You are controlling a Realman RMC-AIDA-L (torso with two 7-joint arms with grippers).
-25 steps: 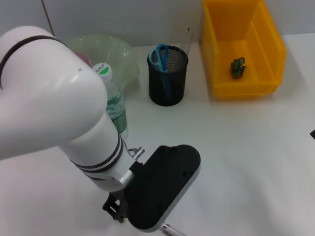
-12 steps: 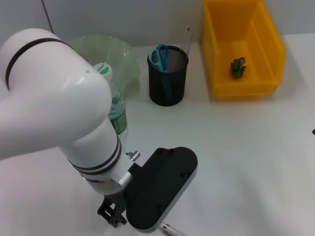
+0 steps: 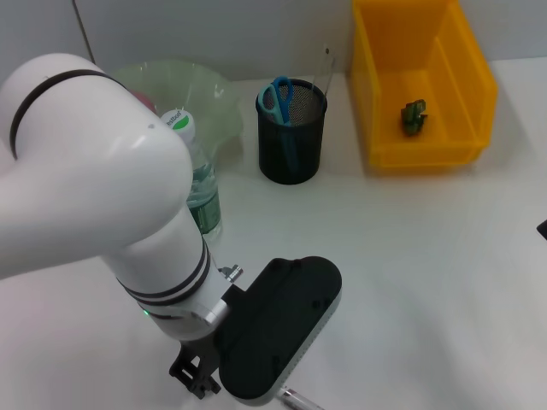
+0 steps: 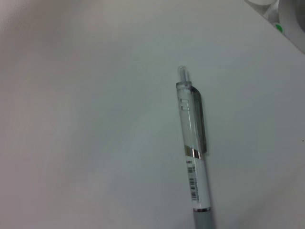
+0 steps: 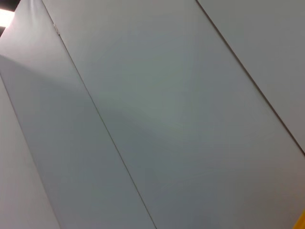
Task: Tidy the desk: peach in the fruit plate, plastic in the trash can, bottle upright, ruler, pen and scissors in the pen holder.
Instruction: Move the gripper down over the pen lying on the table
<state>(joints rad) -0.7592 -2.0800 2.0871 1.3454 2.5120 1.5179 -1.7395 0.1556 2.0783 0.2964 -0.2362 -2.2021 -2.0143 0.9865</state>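
- The left gripper hangs low over the desk near its front edge; whether its fingers are spread or closed cannot be told.
- The pen lies flat on the desk beneath it, untouched.
- Behind stand the upright bottle, the plate, the pen holder with scissors, and the yellow bin holding plastic.
- The right gripper is out of sight.

I see a plain white desk running up to a pale grey panelled wall, whose thin dark seams cross the right wrist view diagonally under soft, even light.
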